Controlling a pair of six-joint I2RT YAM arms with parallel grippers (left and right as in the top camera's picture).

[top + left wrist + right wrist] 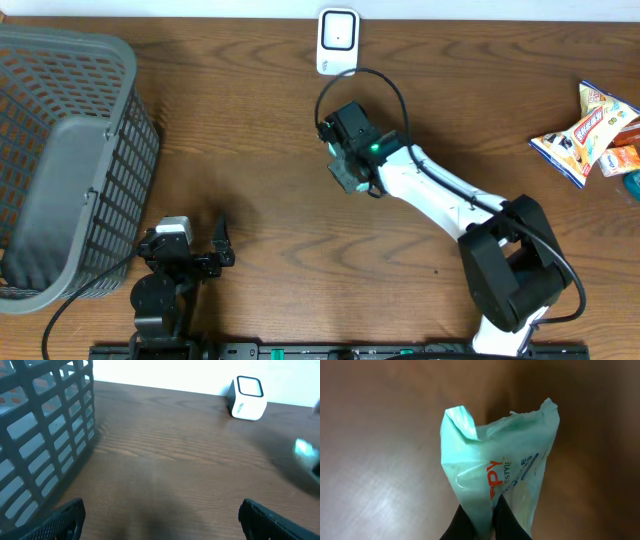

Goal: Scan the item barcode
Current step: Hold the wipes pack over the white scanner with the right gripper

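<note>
Right jaws: clenched on one mint-green packet (500, 475), pinched at its lower end. In the right wrist view two dark fingertips (507, 522) meet on the crumpled film. The packet carries orange and blue lettering, only part of it readable. We see no barcode on the face shown.

Left jaws: released and spread wide, grasping nothing. Two dark fingers (60, 517) sit at the bottom corners of the left wrist view, with bare wood between them.

Position of the packet: at the tip of the right arm (440, 190), over the middle of the surface (250, 120). It is near the scanner (337, 40) and apart from it.

Counts:
- arms: two; the left arm (165, 270) is folded at the near edge
- scanner: one, white, at the far edge with its window facing up
- basket (60, 150): one, grey, with mesh walls
- snack packs (590, 130): at least three, in a loose cluster

Edges: the basket fills the left side and is cut off by the frame. The snack packs lie at the right edge, the outermost partly out of view and well apart from the right arm.

Open room: bare wood runs between the basket and the right arm, and from the left jaws toward the scanner.
</note>
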